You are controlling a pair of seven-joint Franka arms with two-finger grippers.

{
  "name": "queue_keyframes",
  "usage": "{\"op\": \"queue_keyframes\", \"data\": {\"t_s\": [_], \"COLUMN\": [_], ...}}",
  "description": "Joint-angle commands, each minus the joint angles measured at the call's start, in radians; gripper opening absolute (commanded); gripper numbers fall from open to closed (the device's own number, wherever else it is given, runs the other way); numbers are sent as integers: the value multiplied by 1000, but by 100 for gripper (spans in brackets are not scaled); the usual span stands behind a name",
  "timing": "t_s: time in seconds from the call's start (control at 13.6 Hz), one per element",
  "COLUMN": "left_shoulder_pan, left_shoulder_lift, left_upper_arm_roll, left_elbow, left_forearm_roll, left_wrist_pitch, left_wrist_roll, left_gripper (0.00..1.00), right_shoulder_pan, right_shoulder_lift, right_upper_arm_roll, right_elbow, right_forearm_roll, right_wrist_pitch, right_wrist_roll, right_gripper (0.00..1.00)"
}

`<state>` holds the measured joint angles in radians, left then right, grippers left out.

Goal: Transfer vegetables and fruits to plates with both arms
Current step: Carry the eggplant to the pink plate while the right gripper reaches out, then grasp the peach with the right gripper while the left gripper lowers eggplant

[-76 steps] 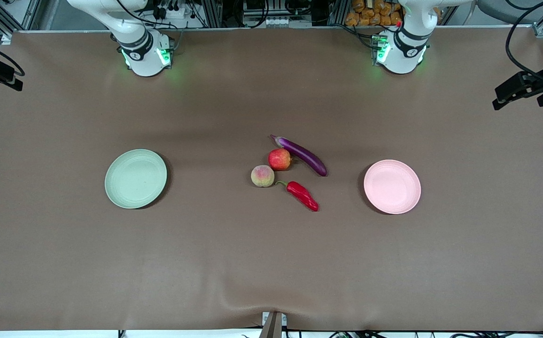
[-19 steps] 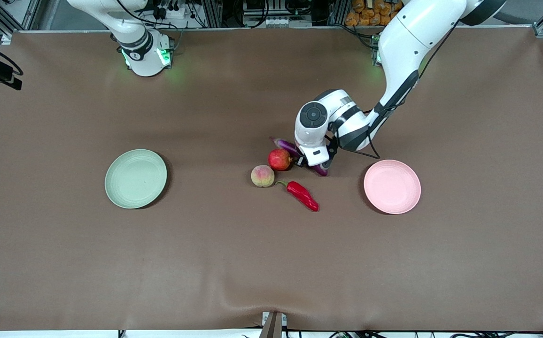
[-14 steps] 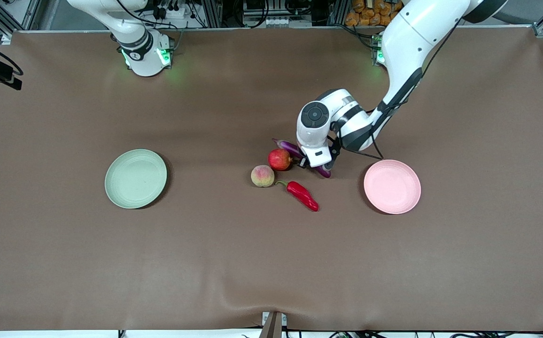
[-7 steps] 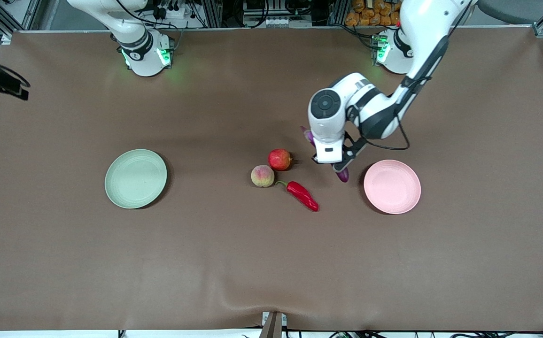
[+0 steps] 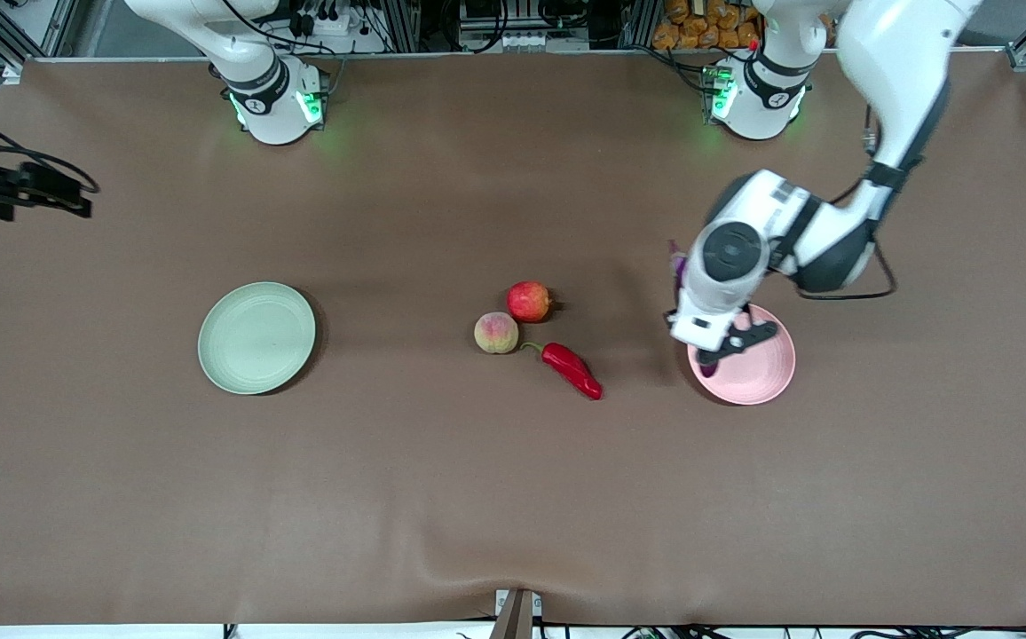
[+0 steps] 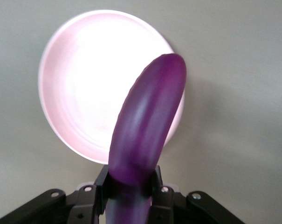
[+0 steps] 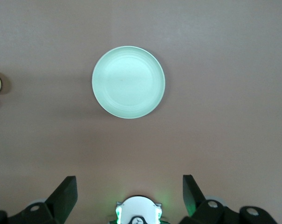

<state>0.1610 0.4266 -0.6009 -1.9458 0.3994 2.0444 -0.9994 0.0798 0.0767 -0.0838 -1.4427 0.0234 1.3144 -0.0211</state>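
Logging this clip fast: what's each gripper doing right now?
Left gripper: shut on the eggplant, over the pink plate.
Right gripper: open, holding nothing, moving above the table's left edge.

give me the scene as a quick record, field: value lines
left gripper: shut on the eggplant, up in the air over the pink plate
right gripper: open, high at the table's left edge, moving
on table: apple, peach, chili pepper, between the two plates
plates: both bare
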Motion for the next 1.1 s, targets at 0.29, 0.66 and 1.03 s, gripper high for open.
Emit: {"op": "queue_keyframes", "data": {"t_s": [0.29,0.66,1.03], "left_shoulder_pan": [149,199,203], "left_shoulder_lift": [15,72,109], "left_upper_arm_roll": [-25,-22,-16], "left_elbow": [-22,-10,-1], "left_forearm_roll": [1,15,19], "left_wrist_pitch": [-43,-27,-16], "left_wrist_roll": [137,263,263], "left_gripper": [0,0,0], "right_shoulder_pan": [179,420,520], "right_shoulder_lift": [202,403,547], "right_upper_arm_roll": [-5,-4,-1], "right_elbow": [19,22,22], "right_forearm_roll": [206,245,377], "right_wrist_pitch": [181,457,676], "right_wrist_roll": [445,924,1162], "right_gripper": [100,100,100]}}
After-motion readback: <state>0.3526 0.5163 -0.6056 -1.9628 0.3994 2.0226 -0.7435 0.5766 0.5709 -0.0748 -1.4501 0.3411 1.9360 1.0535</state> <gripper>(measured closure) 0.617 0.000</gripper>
